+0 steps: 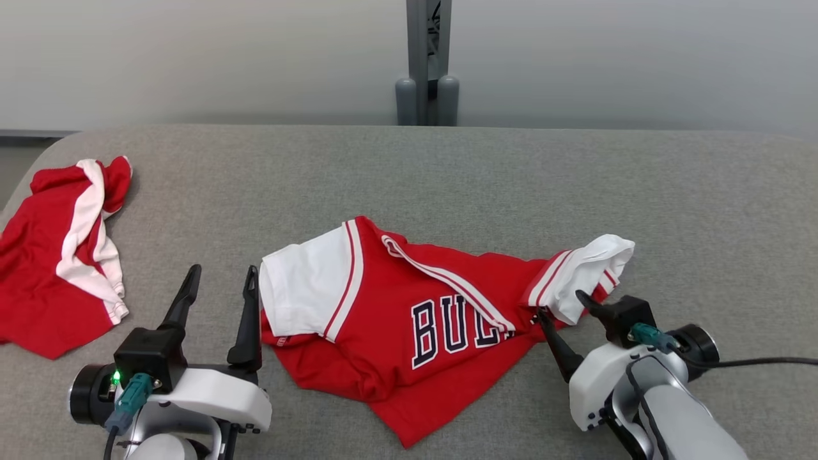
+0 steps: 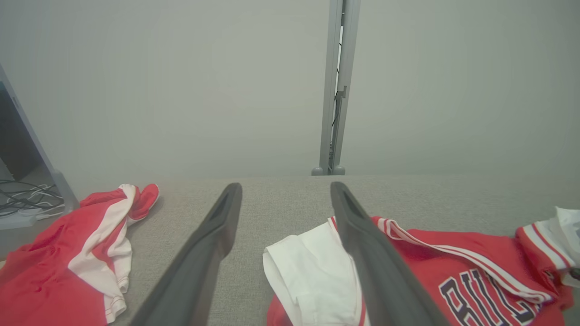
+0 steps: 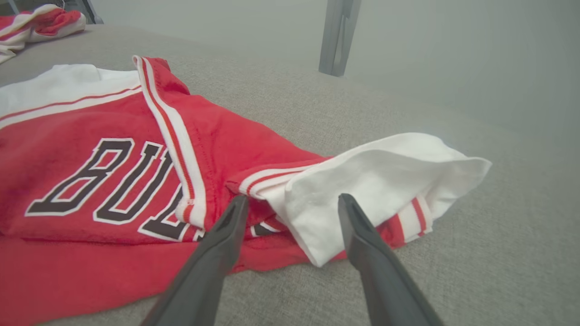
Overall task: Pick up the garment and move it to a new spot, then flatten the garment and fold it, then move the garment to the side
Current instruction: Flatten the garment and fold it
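Table: the top is covered with grey fabric (image 1: 447, 172), and the far left corner is rounded
Garment: a red jersey (image 1: 409, 319) with white sleeves lies in the middle of the table, nearer to the near edge than to the far edge; it is crumpled, not flat, and its lower part ends in a point toward the near edge
Print: dark letters with a white outline, of which "BUL" is readable; a red-and-white striped band lies diagonally over the rest
Left sleeve (image 1: 303, 284): white and fairly flat, on the side toward the left edge
Right sleeve (image 1: 591, 268): white, bunched and a little raised, with its opening toward the right edge
Left gripper (image 1: 223, 271): the fingers stand wide apart with nothing between them; it is by the near edge, and its inner finger is just beside the left sleeve
Right gripper (image 1: 559, 303): the fingers are spread wide and hold nothing; the tips are at the near border of the right sleeve, one by the striped cuff, one before the white cloth; whether they touch the cloth I cannot tell
Other garment (image 1: 57, 268): red with a white stripe, crumpled at the left edge, well apart from the jersey
Post (image 1: 427, 64): grey and upright, behind the middle of the far edge
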`<state>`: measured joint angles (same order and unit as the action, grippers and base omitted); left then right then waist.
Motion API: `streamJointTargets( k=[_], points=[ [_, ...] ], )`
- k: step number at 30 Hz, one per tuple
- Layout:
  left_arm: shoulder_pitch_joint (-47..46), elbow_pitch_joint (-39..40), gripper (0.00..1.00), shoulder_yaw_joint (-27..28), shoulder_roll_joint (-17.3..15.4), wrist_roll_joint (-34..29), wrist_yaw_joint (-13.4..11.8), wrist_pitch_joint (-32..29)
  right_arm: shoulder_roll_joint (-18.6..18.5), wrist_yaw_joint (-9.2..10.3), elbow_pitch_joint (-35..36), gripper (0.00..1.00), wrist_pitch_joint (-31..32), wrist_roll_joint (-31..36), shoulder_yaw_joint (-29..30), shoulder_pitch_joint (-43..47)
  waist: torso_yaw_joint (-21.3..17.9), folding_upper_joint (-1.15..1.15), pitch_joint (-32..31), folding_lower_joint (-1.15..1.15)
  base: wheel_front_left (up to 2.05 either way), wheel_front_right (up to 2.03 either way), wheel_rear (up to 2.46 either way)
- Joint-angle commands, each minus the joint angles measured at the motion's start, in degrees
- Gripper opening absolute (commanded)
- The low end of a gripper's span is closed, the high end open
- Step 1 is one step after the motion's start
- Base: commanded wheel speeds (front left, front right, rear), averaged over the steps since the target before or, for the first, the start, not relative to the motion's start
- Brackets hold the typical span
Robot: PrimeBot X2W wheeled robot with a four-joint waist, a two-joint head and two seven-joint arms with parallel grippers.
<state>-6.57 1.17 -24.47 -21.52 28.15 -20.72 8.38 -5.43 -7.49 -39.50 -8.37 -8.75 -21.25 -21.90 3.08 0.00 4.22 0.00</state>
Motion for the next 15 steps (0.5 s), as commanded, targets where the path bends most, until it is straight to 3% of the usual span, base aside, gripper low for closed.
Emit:
streamJointTargets(
  k=[1, 4, 5, 6, 7, 15],
  points=[
    [-1.5, -0.6, 1.00, -0.1, 0.0, -0.1, 0.5, 0.5, -0.1, -0.01, -3.0, 1.00, -1.1, 1.0, -0.5, -2.3, 0.8, 0.00, 0.7, 0.00, 0.00, 0.00, 0.00],
    [-2.3, -1.5, 1.00, -0.5, 0.4, 0.0, 1.1, 0.9, 0.6, -0.01, -8.2, 1.00, -2.3, 1.3, -1.1, -5.4, 1.3, 0.00, 1.2, 0.00, 0.00, 0.00, 0.00],
    [-2.6, -1.7, 1.00, -0.6, 0.6, 0.1, 1.2, 1.0, 0.8, -0.01, -9.9, 0.49, -2.5, 1.1, -1.3, -6.4, 1.4, 0.00, 1.3, 0.00, 0.00, 0.00, 0.00],
    [-2.7, -2.0, 1.00, -0.7, 0.7, 0.1, 1.3, 1.2, 0.8, -0.01, -11.4, 0.16, -2.7, 0.9, -1.5, -7.3, 1.4, 0.00, 1.4, 0.00, 0.00, 0.00, 0.00],
    [-3.2, -2.6, 1.00, -0.9, 1.0, 0.1, 1.5, 1.4, 1.1, -0.01, -13.4, 0.00, -3.8, 0.2, -1.7, -9.2, 1.6, 0.00, 1.6, 0.00, 0.00, 0.00, 0.00],
    [-3.8, -3.7, 1.00, -1.1, 1.4, 0.4, 2.1, 2.3, 1.6, -0.01, -13.3, 0.00, -6.5, -6.8, 0.8, -14.5, 1.5, 0.00, 2.0, 0.00, 0.00, 0.00, 0.00]
  ],
)
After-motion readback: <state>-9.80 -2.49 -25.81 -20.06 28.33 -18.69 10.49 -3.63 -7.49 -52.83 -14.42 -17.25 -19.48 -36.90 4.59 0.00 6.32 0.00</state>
